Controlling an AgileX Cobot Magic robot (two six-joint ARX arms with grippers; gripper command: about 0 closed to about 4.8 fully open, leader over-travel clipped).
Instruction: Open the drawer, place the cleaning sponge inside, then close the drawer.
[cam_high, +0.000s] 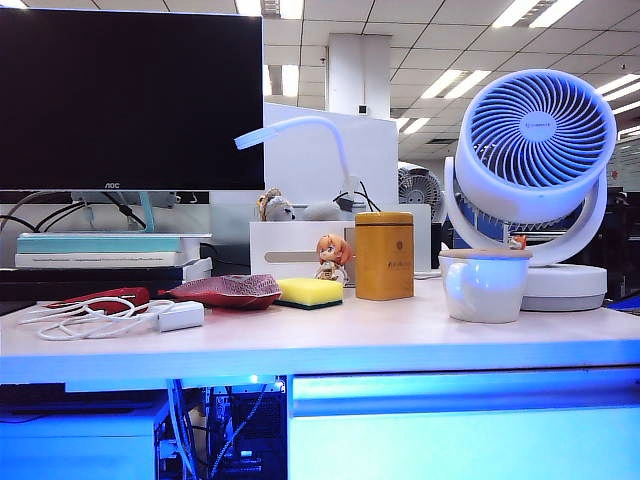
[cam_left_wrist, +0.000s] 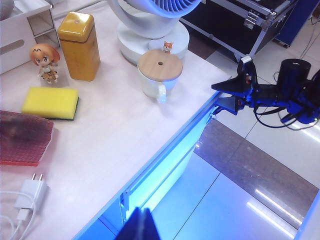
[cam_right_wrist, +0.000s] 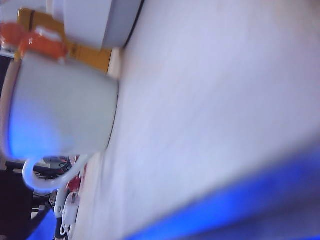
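Observation:
The cleaning sponge (cam_high: 309, 292), a yellow block with a dark green layer, lies flat on the desk between a red pouch and a yellow tin; the left wrist view also shows the sponge (cam_left_wrist: 50, 103). The drawer (cam_high: 460, 435) is the wide white panel under the desk top, lit blue, and its front (cam_left_wrist: 167, 182) looks shut. My left gripper (cam_left_wrist: 143, 226) is shut and empty, held out in front of the desk edge above the floor. My right gripper (cam_left_wrist: 215, 97) stands open at the desk's front edge below the mug, its black fingers pointing at the edge. Its jaws are out of the blurred right wrist view.
A white mug (cam_high: 484, 285) with a wooden lid stands near the front right, a large fan (cam_high: 535, 150) behind it. A yellow tin (cam_high: 384, 256), a figurine (cam_high: 333, 257), a red pouch (cam_high: 228, 290) and a white charger (cam_high: 180, 316) sit to the left.

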